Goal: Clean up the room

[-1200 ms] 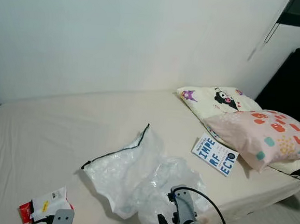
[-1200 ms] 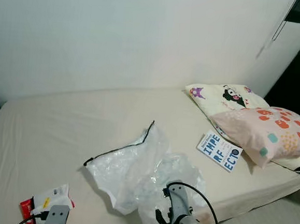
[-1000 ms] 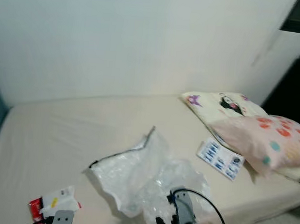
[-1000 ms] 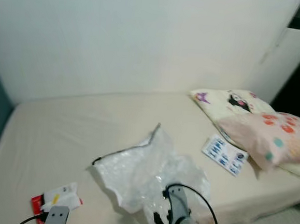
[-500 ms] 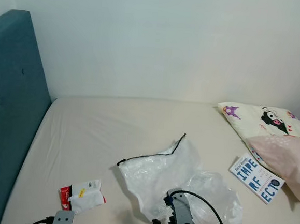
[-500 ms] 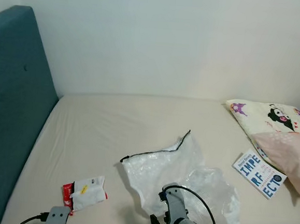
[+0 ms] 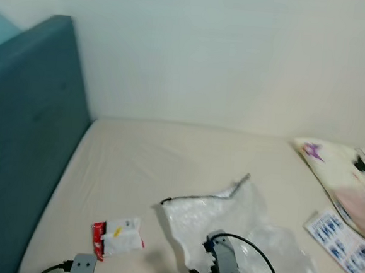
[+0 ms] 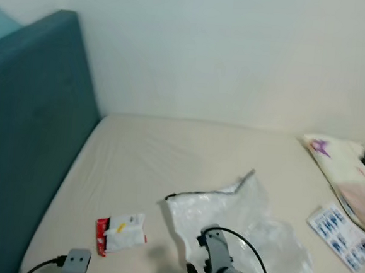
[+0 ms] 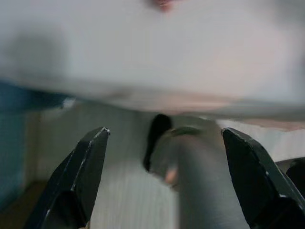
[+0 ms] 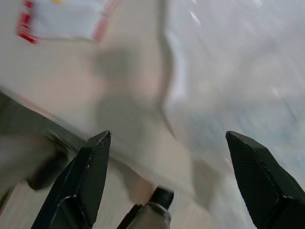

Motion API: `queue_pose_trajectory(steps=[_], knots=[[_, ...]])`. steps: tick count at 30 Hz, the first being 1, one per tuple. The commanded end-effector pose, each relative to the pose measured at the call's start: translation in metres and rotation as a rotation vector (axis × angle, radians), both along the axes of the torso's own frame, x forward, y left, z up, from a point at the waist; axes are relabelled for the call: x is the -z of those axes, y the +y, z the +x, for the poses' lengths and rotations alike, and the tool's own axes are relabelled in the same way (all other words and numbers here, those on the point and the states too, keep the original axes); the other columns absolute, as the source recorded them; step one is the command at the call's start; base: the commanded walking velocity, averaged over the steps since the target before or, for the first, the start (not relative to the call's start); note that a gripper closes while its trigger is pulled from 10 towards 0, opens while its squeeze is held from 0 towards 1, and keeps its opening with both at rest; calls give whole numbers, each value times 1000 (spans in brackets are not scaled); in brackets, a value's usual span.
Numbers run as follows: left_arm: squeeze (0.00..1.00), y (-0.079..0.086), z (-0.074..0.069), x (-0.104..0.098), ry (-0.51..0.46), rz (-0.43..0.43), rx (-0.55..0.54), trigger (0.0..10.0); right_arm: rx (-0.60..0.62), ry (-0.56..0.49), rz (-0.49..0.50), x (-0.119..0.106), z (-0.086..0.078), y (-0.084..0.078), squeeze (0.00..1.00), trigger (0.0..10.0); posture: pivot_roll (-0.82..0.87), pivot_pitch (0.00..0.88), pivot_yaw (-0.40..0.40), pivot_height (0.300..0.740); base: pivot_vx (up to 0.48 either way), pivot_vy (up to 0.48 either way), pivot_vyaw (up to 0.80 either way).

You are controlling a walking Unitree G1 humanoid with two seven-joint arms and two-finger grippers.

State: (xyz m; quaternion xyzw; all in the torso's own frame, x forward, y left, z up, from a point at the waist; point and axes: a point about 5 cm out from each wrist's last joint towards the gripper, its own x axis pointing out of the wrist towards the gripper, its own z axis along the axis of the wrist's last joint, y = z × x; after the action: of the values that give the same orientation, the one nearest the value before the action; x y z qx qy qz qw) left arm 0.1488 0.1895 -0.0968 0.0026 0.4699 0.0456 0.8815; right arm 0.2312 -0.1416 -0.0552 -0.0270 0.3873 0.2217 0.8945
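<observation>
Teal headboard [image 7: 24,143] flanks the cream bed [image 7: 168,154]; a book [image 7: 342,234] and pillows [image 7: 349,181] lie at its far right. The camera has swung left, the things unmoved. Crumpled clear plastic bag [image 7: 245,223] sprawls mid-bed, a red-and-white packet [image 7: 117,237] just left. Left gripper [image 9: 164,181] and right gripper [image 10: 167,176] hold their fingers spread, empty.
</observation>
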Motion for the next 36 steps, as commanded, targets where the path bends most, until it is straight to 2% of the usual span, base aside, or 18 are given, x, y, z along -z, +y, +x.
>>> queue_pose_trajectory(steps=[1, 5, 7, 14, 17, 21, 23, 27, 32, 36], knots=[[0, -4, 1, 0, 5, -7, 14, 10000, 10, -7, 5, 1, -2, -3, 0, 10000, 61, 0, -124, 740, 0, 0, 756], [0, -4, 0, 1, 9, -7, 17, 10000, 40, -15, -2, 0, -1, -5, 0, 10000, 60, 0, -123, 740, 0, 0, 378], [0, -5, -1, 1, 15, -11, 27, 10000, 42, -7, -51, 2, -2, -8, 0, 10000, 59, 0, -122, 740, 0, 0, 0], [0, -8, -2, 2, 19, -29, 56, 10000, 74, 4, -104, 4, -3, -14, 0, 10000, 58, 0, -121, 740, 0, 0, 0], [0, -13, -2, 2, 28, -28, 118, 10000, 114, 12, -143, 6, -5, -21, 0, 10000, 60, 0, -119, 740, 0, -480, 0], [0, -15, -2, 2, 22, -56, 101, 10000, 170, 13, -184, 6, -5, -29, 0, 10000, 58, 0, -118, 740, 0, -420, 0], [0, -20, -1, 2, 14, -108, 88, 10000, 205, -3, -249, 5, -4, -38, 0, 10000, 56, 0, -115, 740, 0, 0, 0], [0, -24, 2, 1, -2, -128, 92, 10000, 282, -16, -286, 2, -1, -48, 0, 10000, 53, 0, -110, 740, 0, 0, 0], [0, -25, 4, 0, -9, -136, 92, 10000, 318, -21, -320, 1, 1, -54, 0, 10000, 51, 0, -110, 740, 0, 0, 0], [0, -25, 5, 0, -12, -136, 94, 10000, 354, -20, -304, 0, 2, -54, 0, 10000, 51, 0, -110, 740, 0, 0, 0]])
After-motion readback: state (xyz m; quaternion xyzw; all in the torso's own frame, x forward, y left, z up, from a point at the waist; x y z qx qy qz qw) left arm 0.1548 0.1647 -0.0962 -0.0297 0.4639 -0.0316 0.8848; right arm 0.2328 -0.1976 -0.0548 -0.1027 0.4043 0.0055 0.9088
